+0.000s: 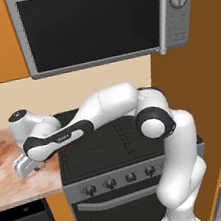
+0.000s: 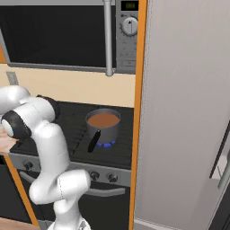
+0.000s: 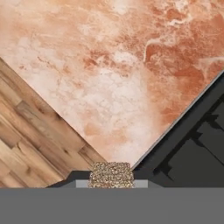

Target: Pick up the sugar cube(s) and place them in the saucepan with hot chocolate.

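Note:
The sugar cube (image 3: pixel 110 173) is a small speckled tan lump at the bottom of the hand view, sitting between my dark fingertips (image 3: pixel 73 176), and the gripper looks shut on it. In the left base view my gripper (image 1: pixel 24 169) hangs low over the marble counter (image 1: pixel 4 159), just left of the stove. On a lit burner stands the saucepan (image 2: pixel 103 122), a grey pan with brown liquid, its black handle (image 2: pixel 93 141) pointing toward the stove front. It is well to the right of my hand.
The black stovetop (image 1: pixel 113 147) borders the counter, with knobs (image 1: pixel 110 183) along its front. A microwave (image 1: pixel 94 24) hangs above. The counter edge drops to the wooden floor (image 3: pixel 26 144). A tall grey panel (image 2: pixel 188 112) stands right of the stove.

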